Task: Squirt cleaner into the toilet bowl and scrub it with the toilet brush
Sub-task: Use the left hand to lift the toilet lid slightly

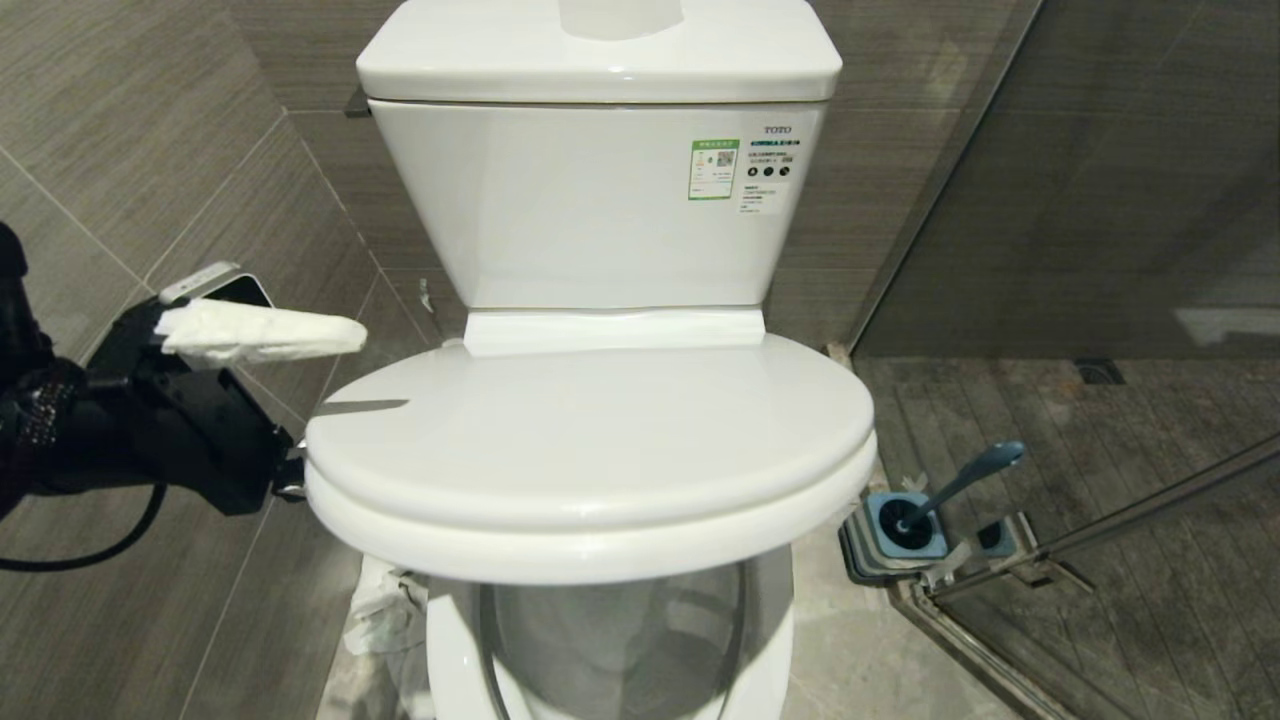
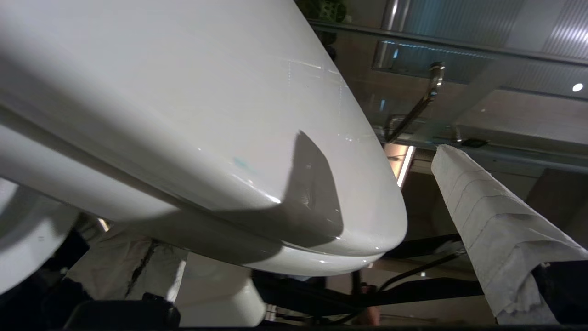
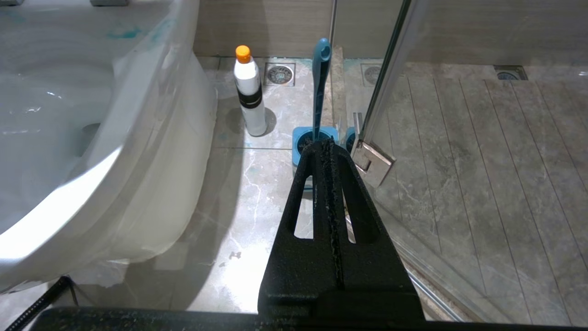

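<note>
The toilet bowl is under its partly raised white lid, and the basin shows; its outer wall shows in the right wrist view. My left gripper stands open at the lid's left edge, its paper-wrapped upper finger above the lid and the edge between the jaws. The cleaner, white with an orange cap, stands on the floor beside the bowl. The toilet brush sits in its blue holder. My right gripper hangs shut and empty above the holder.
The cistern rises behind the lid. A glass shower partition with a metal hinge and floor rail stands right of the brush. Crumpled plastic film lies at the toilet's foot. Tiled wall is close on the left.
</note>
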Available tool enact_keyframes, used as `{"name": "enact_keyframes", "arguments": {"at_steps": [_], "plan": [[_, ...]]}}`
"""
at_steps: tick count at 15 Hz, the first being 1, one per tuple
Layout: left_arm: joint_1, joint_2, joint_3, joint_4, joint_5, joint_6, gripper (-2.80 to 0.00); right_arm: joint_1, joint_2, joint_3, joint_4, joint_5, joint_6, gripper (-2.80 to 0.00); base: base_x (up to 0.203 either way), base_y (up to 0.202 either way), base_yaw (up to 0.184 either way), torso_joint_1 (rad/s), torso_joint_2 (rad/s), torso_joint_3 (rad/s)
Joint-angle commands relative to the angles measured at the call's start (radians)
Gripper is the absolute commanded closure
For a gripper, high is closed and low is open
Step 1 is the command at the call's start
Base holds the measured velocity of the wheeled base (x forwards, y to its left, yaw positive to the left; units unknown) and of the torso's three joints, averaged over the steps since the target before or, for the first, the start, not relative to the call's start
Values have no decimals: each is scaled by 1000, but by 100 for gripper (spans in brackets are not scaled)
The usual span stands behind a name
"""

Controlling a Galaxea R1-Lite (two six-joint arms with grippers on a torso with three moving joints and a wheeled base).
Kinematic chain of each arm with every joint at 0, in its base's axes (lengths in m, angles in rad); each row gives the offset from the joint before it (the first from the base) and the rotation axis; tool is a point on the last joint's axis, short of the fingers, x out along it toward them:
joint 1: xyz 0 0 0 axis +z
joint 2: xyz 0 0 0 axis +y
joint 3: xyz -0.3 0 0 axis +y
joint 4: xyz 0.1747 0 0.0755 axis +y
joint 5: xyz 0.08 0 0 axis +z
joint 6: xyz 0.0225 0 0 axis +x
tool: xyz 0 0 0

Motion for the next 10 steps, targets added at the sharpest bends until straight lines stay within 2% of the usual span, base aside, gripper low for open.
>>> {"name": "enact_keyframes", "arguments": {"at_steps": [1, 3, 5, 7, 10], "plan": [[-15, -8, -76, -43, -7, -228, -280, 0, 0, 26, -1, 0, 0, 0, 0, 0, 0, 0, 0, 0], [-18, -5, -90, -177, -3, -405, -280, 0, 0, 25, -1, 0, 0, 0, 0, 0, 0, 0, 0, 0], [-20, 0, -97, -293, 2, -553, -280, 0, 0, 25, -1, 0, 0, 0, 0, 0, 0, 0, 0, 0], [-19, 13, -106, -403, 7, -677, -280, 0, 0, 25, -1, 0, 0, 0, 0, 0, 0, 0, 0, 0], [-19, 58, -203, -506, 56, -824, -280, 0, 0, 25, -1, 0, 0, 0, 0, 0, 0, 0, 0, 0]]}}
